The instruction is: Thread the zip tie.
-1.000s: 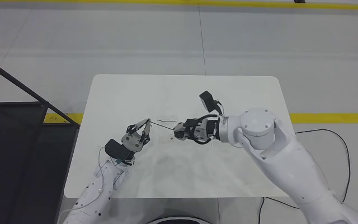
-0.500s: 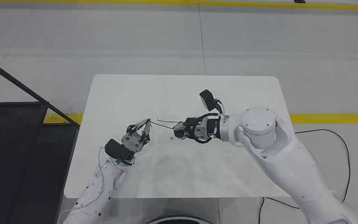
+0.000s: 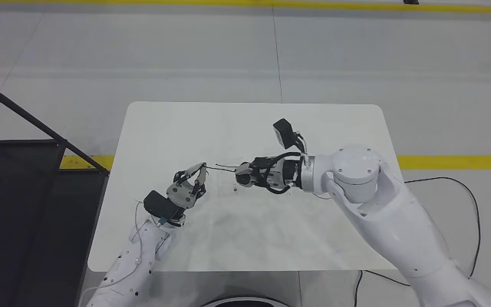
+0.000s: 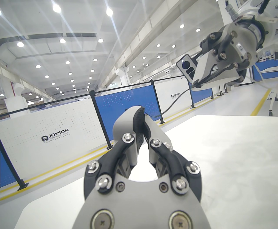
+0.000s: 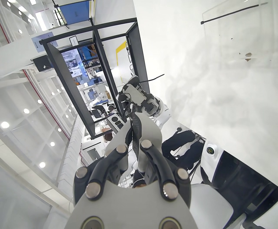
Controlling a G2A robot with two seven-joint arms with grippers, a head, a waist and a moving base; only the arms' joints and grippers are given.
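My left gripper point(image 3: 201, 167) hovers over the white table point(image 3: 322, 230) left of its middle, shut on a thin black zip tie point(image 3: 226, 166). The tie's tapered tail point(image 5: 152, 78) sticks out sideways from that gripper point(image 5: 135, 86). In the left wrist view the tie point(image 4: 173, 102) curves from my fingertips point(image 4: 143, 117) up toward the right gripper point(image 4: 194, 83). My right gripper point(image 3: 240, 175) is at the table's middle, facing the left one, its fingers shut point(image 5: 134, 115). The tail's end lies close to its tips; I cannot tell if they touch.
A second black zip tie point(image 5: 234, 12) lies flat on the table under a clear sheet point(image 5: 228, 43), just beyond the two grippers. A black frame point(image 3: 31, 123) stands off the table's left side. The table's right half and front are bare.
My right gripper has edged slightly toward the left gripper and the table's far side. The left gripper has stayed where it was.
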